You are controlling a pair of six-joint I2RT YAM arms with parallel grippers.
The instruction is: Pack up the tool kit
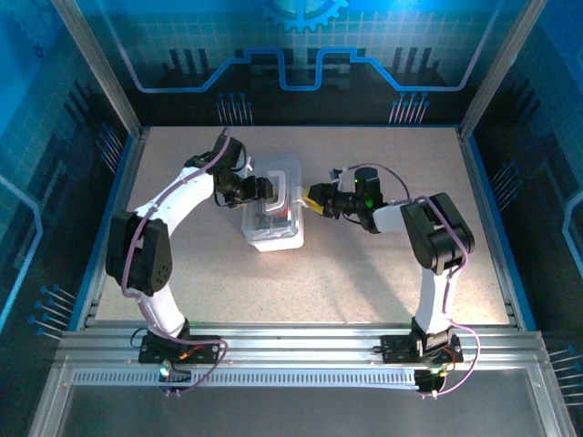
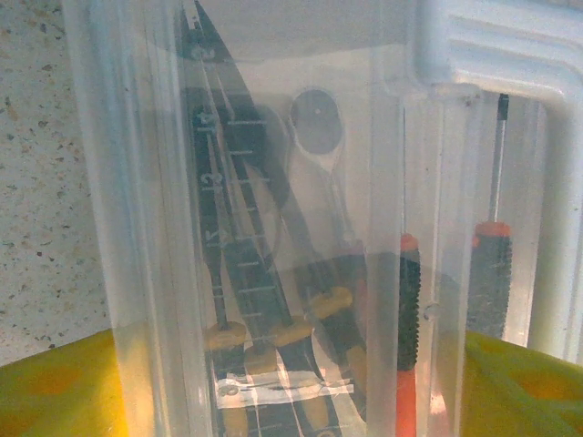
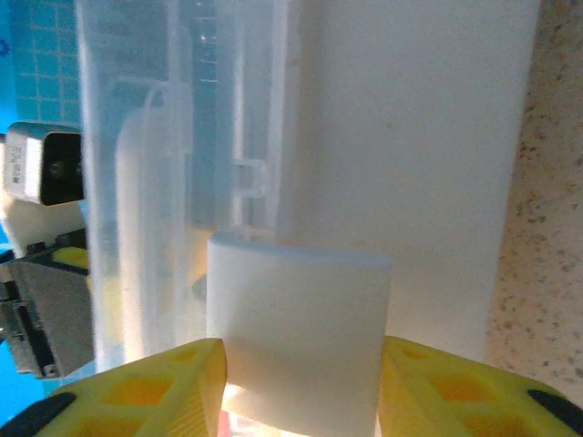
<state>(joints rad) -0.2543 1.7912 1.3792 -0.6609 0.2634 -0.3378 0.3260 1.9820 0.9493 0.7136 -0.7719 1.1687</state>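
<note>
On tabletop (image 1: pixel 364 282), case (image 1: pixel 278 232) is gripped by left tool (image 1: pixel 270 189) for bracing; latch (image 3: pixel 301 337) is between right tool's part-open fingers, presumably for closing.

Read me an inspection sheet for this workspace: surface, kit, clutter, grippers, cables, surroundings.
surface: speckled beige table, no spills seen.
job's things: clear tool case mid-table; inside it, a ratchet wrench, black-and-yellow-handled tools and red-and-black-handled screwdrivers.
clutter: nothing seen.
grippers: left gripper has a yellow finger at each side of the case, grip uncertain; right gripper is part open around a white tab of the case.
cables: purple cables run along both arms, no snag seen.
surroundings: blue-lit patterned walls; aluminium rails at the near edge.
</note>
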